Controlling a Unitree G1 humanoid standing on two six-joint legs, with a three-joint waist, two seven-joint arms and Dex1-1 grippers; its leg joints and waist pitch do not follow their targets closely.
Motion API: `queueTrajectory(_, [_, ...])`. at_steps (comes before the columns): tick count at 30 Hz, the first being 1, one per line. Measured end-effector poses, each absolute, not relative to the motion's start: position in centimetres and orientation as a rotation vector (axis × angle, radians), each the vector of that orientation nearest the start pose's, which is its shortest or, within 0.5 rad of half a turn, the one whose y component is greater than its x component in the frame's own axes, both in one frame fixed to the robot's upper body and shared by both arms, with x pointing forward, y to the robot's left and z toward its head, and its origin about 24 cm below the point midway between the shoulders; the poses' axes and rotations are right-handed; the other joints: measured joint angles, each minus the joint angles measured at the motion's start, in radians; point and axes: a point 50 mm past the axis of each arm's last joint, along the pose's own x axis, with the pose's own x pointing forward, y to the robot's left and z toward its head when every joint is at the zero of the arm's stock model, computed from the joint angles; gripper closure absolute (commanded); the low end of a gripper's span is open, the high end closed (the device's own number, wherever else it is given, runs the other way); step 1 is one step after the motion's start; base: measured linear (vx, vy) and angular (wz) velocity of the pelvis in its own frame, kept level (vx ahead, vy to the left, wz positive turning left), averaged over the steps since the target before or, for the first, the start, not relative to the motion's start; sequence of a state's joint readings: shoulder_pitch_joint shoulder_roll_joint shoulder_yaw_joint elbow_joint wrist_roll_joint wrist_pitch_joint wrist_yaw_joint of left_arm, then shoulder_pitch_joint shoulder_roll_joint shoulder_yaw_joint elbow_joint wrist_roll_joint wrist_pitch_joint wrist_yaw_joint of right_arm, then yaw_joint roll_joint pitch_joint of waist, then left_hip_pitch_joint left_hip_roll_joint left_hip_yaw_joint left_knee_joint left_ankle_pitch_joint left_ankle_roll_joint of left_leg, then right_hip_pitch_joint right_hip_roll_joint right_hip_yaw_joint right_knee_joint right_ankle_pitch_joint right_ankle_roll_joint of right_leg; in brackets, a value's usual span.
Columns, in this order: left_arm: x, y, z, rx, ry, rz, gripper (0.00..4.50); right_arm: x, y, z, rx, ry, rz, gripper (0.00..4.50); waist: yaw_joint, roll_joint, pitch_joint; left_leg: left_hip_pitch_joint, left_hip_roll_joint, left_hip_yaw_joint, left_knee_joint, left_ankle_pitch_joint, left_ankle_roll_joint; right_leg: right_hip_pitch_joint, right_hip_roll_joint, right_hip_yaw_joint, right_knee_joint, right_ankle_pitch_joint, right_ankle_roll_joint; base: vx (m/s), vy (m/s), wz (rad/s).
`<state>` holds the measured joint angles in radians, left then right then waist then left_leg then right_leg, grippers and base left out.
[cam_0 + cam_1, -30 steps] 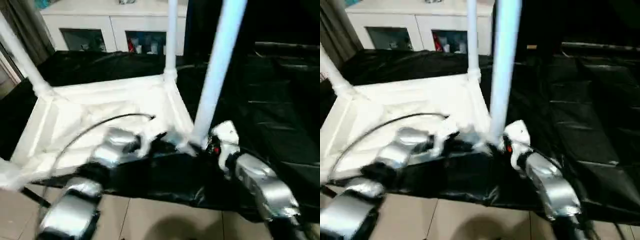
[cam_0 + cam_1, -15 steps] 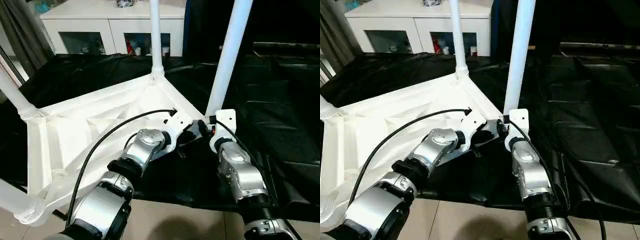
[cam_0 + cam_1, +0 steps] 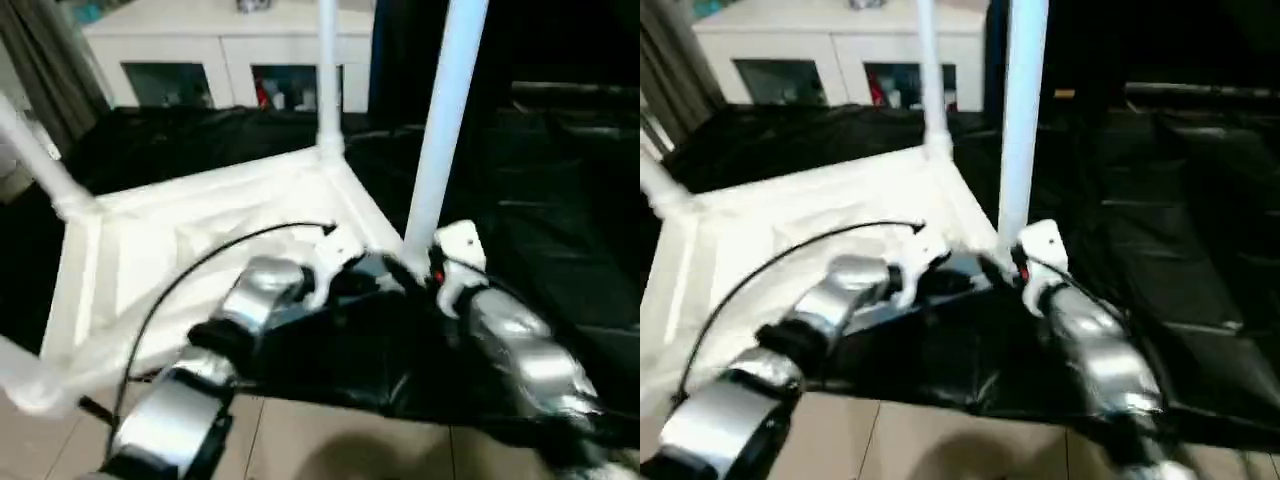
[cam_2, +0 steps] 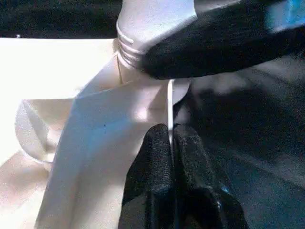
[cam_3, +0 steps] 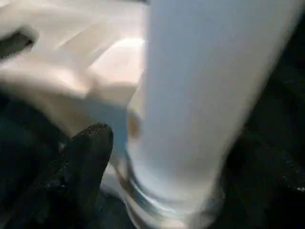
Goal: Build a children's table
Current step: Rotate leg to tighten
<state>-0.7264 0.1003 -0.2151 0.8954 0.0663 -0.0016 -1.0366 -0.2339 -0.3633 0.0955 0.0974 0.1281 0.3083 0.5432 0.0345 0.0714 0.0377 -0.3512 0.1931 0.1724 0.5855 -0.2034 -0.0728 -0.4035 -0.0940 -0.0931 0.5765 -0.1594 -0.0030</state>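
The children's table (image 3: 200, 250) lies upside down on black sheeting, legs up. The left claw (image 4: 170, 143) pinches its corner rim; the right claw's (image 3: 432, 275) grip is unclear. Steady the corner, seat the near leg (image 3: 440, 130) squarely

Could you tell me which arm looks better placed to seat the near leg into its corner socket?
Right, probably: the right gripper is at the base of the near leg, while the left gripper is pinched on the tabletop rim, steadying it.
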Motion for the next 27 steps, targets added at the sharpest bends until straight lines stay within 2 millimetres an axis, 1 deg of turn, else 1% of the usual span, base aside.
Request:
queueTrajectory(1, [33.0, 7.3, 4.0, 0.255, 0.367, -1.303, 4.50, 28.4, -17.2, 5.5, -0.210, 0.276, 0.639, 0.61, -0.001, 0.000, 0.000, 0.000, 0.000, 0.000, 0.000, 0.000, 0.000, 0.000, 0.000, 0.000, 0.000, 0.000, 0.000, 0.000, 0.000, 0.00])
queueTrajectory(5, [32.6, 8.1, 4.1, 0.246, 0.380, -1.373, 4.50, 28.0, -17.0, 6.0, -0.228, 0.287, 0.733, 0.61, 0.000, 0.001, 0.001, -0.001, 0.000, 0.000, 0.001, 0.000, 0.000, 0.000, 0.000, 0.000, 0.000, 0.000, 0.000, 0.000, 0.000, 0.00])
queueTrajectory(7, [32.5, 8.9, 4.1, 0.247, 0.390, -1.393, 4.50, 27.7, -17.2, 6.1, -0.256, 0.311, 0.787, 0.61, 0.002, 0.000, 0.001, -0.001, 0.000, 0.000, 0.000, 0.000, 0.000, 0.000, 0.000, 0.000, 0.000, 0.000, 0.000, 0.000, 0.000, 0.00])
queueTrajectory(11, [32.3, 9.3, 4.2, 0.243, 0.394, -1.413, 4.50, 27.5, -17.1, 6.2, -0.236, 0.326, 0.831, 0.61, 0.001, -0.002, 0.002, -0.002, 0.000, 0.000, 0.001, 0.000, 0.000, 0.000, 0.000, 0.000, 0.000, 0.000, 0.000, 0.000, 0.000, 0.00])
queueTrajectory(12, [32.3, 9.3, 4.2, 0.241, 0.395, -1.416, 4.50, 27.5, -17.1, 6.2, -0.231, 0.330, 0.836, 0.77, 0.001, -0.002, 0.002, -0.002, 0.000, 0.000, 0.001, 0.000, 0.000, 0.000, 0.000, 0.000, 0.000, 0.000, 0.000, 0.000, 0.000, 0.00])
queueTrajectory(13, [32.3, 9.4, 4.2, 0.241, 0.396, -1.417, 4.50, 27.5, -17.1, 6.1, -0.224, 0.338, 0.843, 0.77, 0.001, -0.002, 0.002, -0.002, 0.000, 0.000, 0.001, 0.000, 0.000, 0.000, 0.000, 0.000, 0.000, 0.000, 0.000, 0.000, 0.000, 0.00])
queueTrajectory(14, [32.2, 9.4, 4.2, 0.242, 0.395, -1.419, 4.50, 27.4, -17.1, 6.1, -0.222, 0.342, 0.853, 0.90, 0.001, -0.002, 0.002, -0.002, 0.000, 0.000, 0.001, 0.000, 0.000, 0.000, 0.000, 0.000, 0.000, 0.000, 0.000, 0.000, 0.000, 0.00])
queueTrajectory(15, [32.2, 9.4, 4.1, 0.241, 0.396, -1.420, 4.50, 27.4, -17.0, 6.1, -0.221, 0.344, 0.859, 0.90, 0.001, -0.002, 0.002, -0.002, 0.000, 0.000, 0.001, 0.000, 0.000, 0.000, 0.000, 0.000, 0.000, 0.000, 0.000, 0.000, 0.000, 0.00])
queueTrajectory(17, [32.2, 9.5, 4.1, 0.241, 0.396, -1.421, 4.50, 27.3, -16.9, 6.0, -0.221, 0.347, 0.864, 1.17, 0.001, -0.002, 0.002, -0.002, 0.000, 0.000, 0.001, 0.000, 0.000, 0.000, 0.000, 0.000, 0.000, 0.000, 0.000, 0.000, 0.000, 0.00])
queueTrajectory(18, [32.2, 9.5, 4.2, 0.241, 0.396, -1.421, 4.50, 27.3, -16.9, 6.0, -0.220, 0.348, 0.866, 1.17, 0.001, -0.002, 0.003, -0.002, 0.000, 0.000, 0.001, 0.000, 0.000, 0.000, 0.000, 0.000, 0.000, 0.000, 0.000, 0.000, 0.000, 0.00])
queueTrajectory(19, [32.2, 9.5, 4.2, 0.239, 0.398, -1.420, 4.50, 27.3, -16.8, 6.0, -0.219, 0.349, 0.871, 1.36, 0.001, -0.003, 0.003, -0.002, 0.000, 0.000, 0.001, 0.000, 0.000, 0.000, 0.000, 0.000, 0.000, 0.000, 0.000, 0.000, 0.000, 0.00])
queueTrajectory(20, [32.2, 9.5, 4.2, 0.238, 0.401, -1.420, 4.50, 27.3, -16.8, 5.9, -0.218, 0.349, 0.873, 1.36, 0.001, -0.003, 0.003, -0.002, 0.000, 0.000, 0.001, 0.000, 0.000, 0.000, 0.000, 0.000, 0.000, 0.000, 0.000, 0.000, 0.000, 0.00])
queueTrajectory(21, [32.1, 9.5, 4.2, 0.238, 0.402, -1.421, 4.50, 27.3, -16.8, 5.9, -0.216, 0.350, 0.876, 1.56, 0.001, -0.004, 0.003, -0.002, 0.000, 0.000, 0.001, 0.000, 0.000, 0.000, 0.000, 0.000, 0.000, 0.000, 0.000, 0.000, 0.000, 0.00])
queueTrajectory(27, [32.1, 9.6, 4.1, 0.237, 0.405, -1.422, 4.50, 27.3, -16.7, 5.9, -0.210, 0.350, 0.878, 1.75, 0.001, -0.004, 0.004, -0.002, 0.000, 0.000, 0.001, 0.000, 0.000, 0.000, 0.000, 0.000, 0.000, 0.000, 0.000, 0.000, 0.000, 0.00])
